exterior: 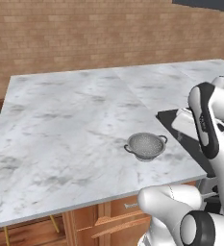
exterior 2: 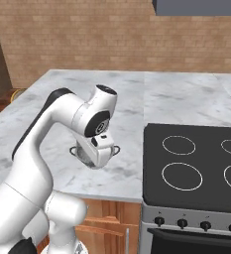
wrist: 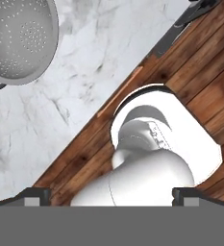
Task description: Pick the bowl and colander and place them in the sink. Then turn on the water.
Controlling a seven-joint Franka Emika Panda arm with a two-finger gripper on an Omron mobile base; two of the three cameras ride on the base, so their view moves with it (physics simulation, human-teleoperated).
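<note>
One colander (exterior: 145,145) on marble tabletop (exterior: 60,120), upright, near front edge, just beyond and to one side of claw (wrist: 111,194). Claw wide open, empty. Judged light, rigid, slick metal; pinch rim wall, avoiding loop handles.

Colander (exterior: 145,145) — dull grey speckled metal, perforated all over. Bench (exterior: 60,125): polished white marble with grey veining. Stovetop (exterior 2: 196,168) — smooth black glass, faintly glossy. Cabinet fronts (exterior: 108,216) and floor (wrist: 200,81): warm grained wood. Wall (exterior 2: 87,34): rough matt brick.
</note>
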